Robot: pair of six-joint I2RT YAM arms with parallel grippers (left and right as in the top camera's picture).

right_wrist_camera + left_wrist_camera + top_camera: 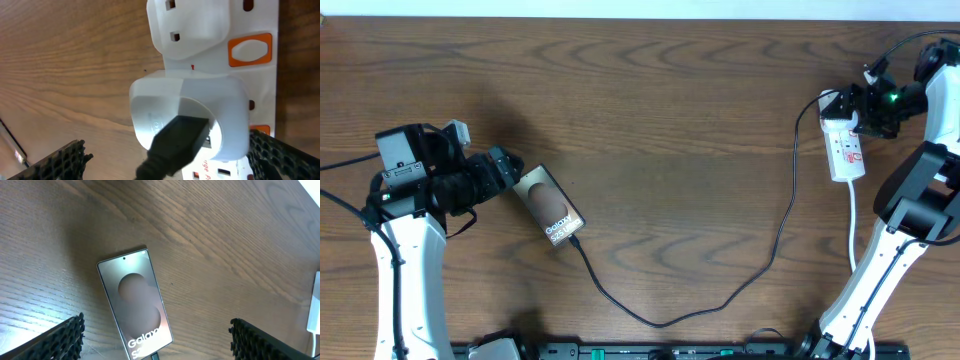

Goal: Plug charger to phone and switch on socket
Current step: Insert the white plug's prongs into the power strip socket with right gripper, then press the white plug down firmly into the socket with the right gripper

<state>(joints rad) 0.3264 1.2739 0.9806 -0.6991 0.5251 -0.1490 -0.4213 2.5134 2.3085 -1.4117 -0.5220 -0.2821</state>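
Observation:
The bronze phone (550, 208) lies on the table at the left, "Galaxy" lettering toward the front. The black charger cable (720, 300) runs from its lower end (577, 241) across the table up to the socket. In the left wrist view the phone (135, 300) lies between my open left gripper's (157, 340) fingers, with the plug tip (155, 356) in its port. The white power strip (845, 148) lies at the right. My right gripper (865, 112) hovers over its far end, open. In the right wrist view a white adapter (200, 115) sits in the strip, with an orange switch (250, 50) beside it.
The strip's white lead (853, 220) runs toward the front beside my right arm. A second white plug (192, 25) sits in the strip beyond the adapter. A black rail (670, 352) lines the table's front edge.

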